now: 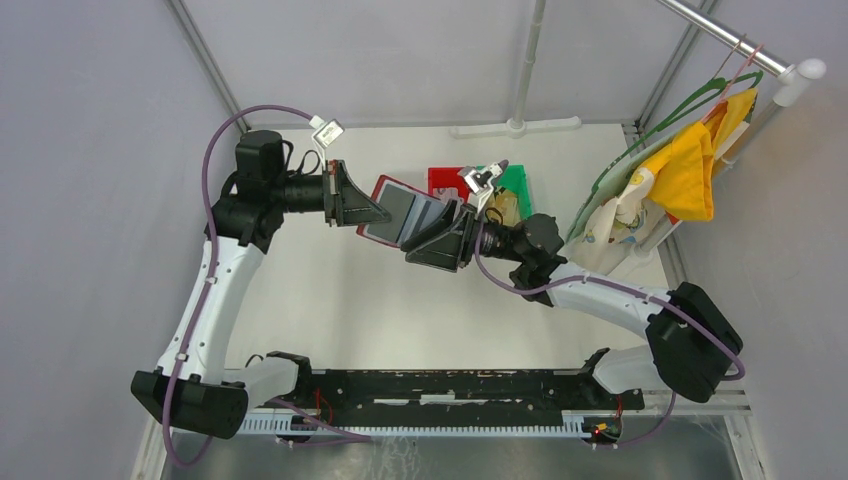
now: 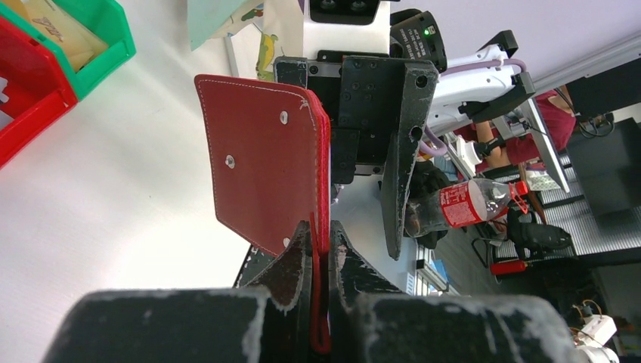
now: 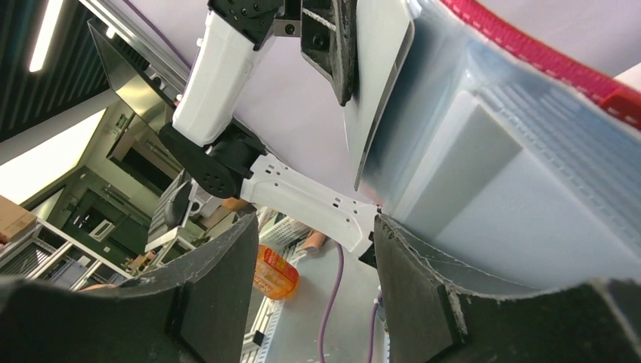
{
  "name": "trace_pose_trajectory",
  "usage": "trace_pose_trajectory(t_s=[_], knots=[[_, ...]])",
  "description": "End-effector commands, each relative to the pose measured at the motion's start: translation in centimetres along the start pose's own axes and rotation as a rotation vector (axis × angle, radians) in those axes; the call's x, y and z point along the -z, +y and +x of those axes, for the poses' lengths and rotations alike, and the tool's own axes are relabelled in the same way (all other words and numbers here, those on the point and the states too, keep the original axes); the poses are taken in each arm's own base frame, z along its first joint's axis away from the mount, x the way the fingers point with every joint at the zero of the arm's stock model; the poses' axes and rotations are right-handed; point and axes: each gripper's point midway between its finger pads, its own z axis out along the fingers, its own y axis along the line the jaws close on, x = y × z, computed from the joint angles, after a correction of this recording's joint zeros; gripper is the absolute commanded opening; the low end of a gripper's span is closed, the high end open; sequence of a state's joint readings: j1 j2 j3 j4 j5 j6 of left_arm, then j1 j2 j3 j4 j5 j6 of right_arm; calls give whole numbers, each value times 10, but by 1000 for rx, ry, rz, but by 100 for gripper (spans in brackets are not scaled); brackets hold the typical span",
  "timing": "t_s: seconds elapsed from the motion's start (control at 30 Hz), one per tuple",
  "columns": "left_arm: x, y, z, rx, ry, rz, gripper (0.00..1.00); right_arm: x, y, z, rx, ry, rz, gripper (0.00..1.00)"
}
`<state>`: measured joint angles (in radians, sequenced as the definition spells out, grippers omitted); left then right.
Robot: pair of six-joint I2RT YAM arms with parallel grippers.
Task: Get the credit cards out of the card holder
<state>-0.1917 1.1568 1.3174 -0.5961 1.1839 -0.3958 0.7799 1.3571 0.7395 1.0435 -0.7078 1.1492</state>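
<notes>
The card holder point(image 1: 392, 188) is a dark red wallet held up in the air above the table, open, with its grey inside point(image 1: 415, 215) facing my right gripper. My left gripper point(image 1: 374, 211) is shut on the wallet's edge. In the left wrist view the red outer flap point(image 2: 261, 162) stands above the left gripper point(image 2: 320, 249). My right gripper point(image 1: 432, 236) is open just at the wallet's inside. In the right wrist view one fingertip point(image 3: 408, 265) sits at the lower edge of the grey pockets point(image 3: 544, 212), where a pale grey card point(image 3: 465, 155) shows. Nothing is between the right jaws.
A red bin point(image 1: 443, 179) and a green bin point(image 1: 516, 182) stand behind the wallet; both show in the left wrist view point(image 2: 26, 98), point(image 2: 102, 30). A rack with yellow cloth point(image 1: 690, 165) stands at the right. A white post point(image 1: 517, 124) is at the back.
</notes>
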Motion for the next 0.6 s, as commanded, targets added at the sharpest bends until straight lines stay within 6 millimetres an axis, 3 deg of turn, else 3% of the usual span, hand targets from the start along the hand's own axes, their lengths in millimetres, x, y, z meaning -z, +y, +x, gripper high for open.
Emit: trace_pose_trajectory(t_s=[0.0, 0.27, 0.57], knots=[[8, -32, -2, -49, -1, 78, 2, -3, 25, -14, 49, -57, -95, 62], [12, -42, 7, -41, 32, 129, 2, -15, 27, -30, 71, -79, -97, 60], [15, -47, 18, -54, 59, 149, 3, -21, 48, -47, 66, -124, -195, 49]])
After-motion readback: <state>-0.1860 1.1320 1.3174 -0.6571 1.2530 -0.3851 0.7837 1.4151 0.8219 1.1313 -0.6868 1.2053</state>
